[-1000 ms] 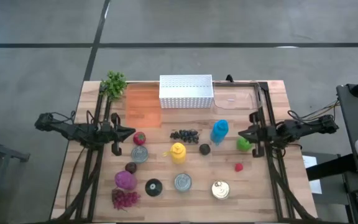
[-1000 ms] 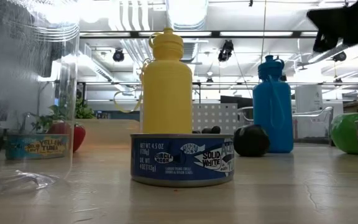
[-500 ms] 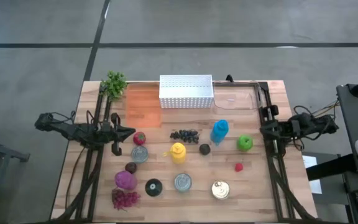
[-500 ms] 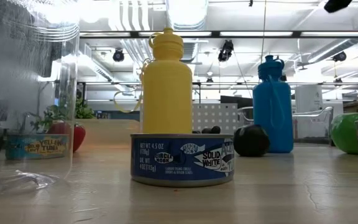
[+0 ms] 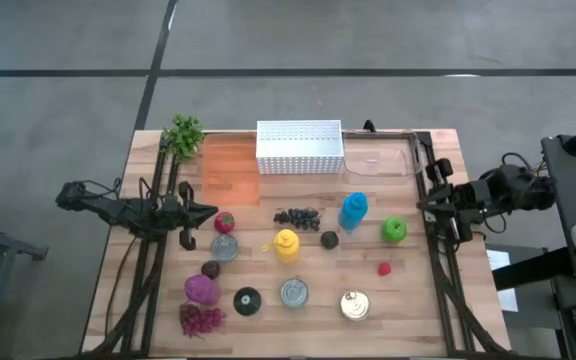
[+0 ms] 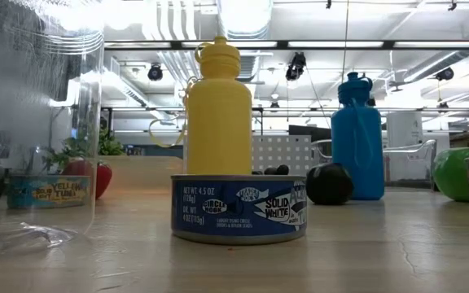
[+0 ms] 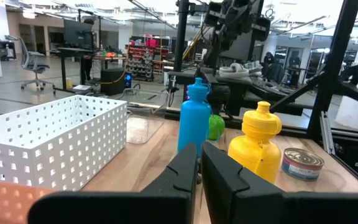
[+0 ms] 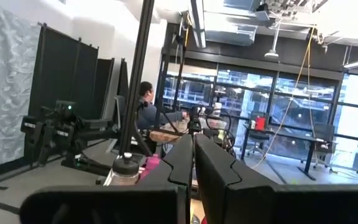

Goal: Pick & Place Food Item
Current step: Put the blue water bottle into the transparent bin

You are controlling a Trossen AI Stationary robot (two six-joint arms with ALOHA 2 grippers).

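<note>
Left gripper, fingers pressed together, hangs just beside the strawberry. Green apple sits free near the blue bottle. Right gripper, likewise closed, should spread before descending squarely.

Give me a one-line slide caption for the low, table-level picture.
Tuna can in front of a yellow bottle, blue bottle and green apple to its right.
</note>
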